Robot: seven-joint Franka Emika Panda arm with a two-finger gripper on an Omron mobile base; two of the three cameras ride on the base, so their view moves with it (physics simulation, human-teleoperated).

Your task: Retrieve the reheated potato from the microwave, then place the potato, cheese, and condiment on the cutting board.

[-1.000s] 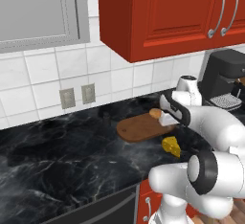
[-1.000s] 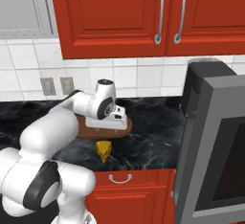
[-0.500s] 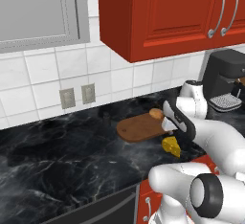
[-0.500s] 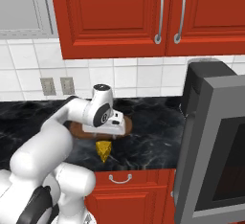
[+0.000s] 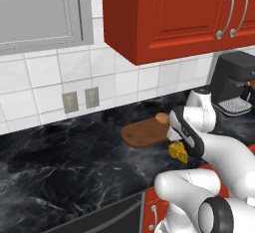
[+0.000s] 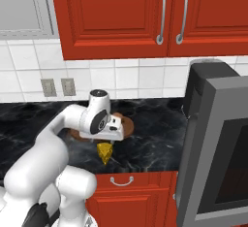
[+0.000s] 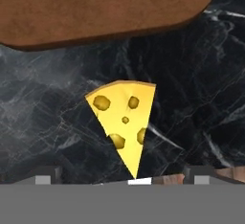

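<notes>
The yellow cheese (image 7: 125,117) wedge lies flat on the black counter, just in front of the cutting board (image 7: 95,7). My gripper (image 7: 124,176) hangs open right above the wedge, whose narrow tip points in between the fingertips (image 7: 48,176). In the left base view the gripper (image 5: 175,140) hovers over the cheese (image 5: 178,152), beside the cutting board (image 5: 144,133). The brown potato (image 5: 162,118) rests on the board's right end. A small dark condiment (image 5: 110,122) bottle stands behind the board's left end. The grey microwave (image 6: 213,143) with its dark window rises at the right.
A black coffee machine (image 5: 236,77) stands at the back right of the counter. Red wall cabinets (image 5: 169,13) hang above. The counter's front edge runs just in front of the cheese (image 6: 104,152), with red drawers (image 6: 121,192) below it.
The hand has come forward off the board and dropped down over the cheese. Its jaws stayed wide. Potato, board and cheese have not moved.
</notes>
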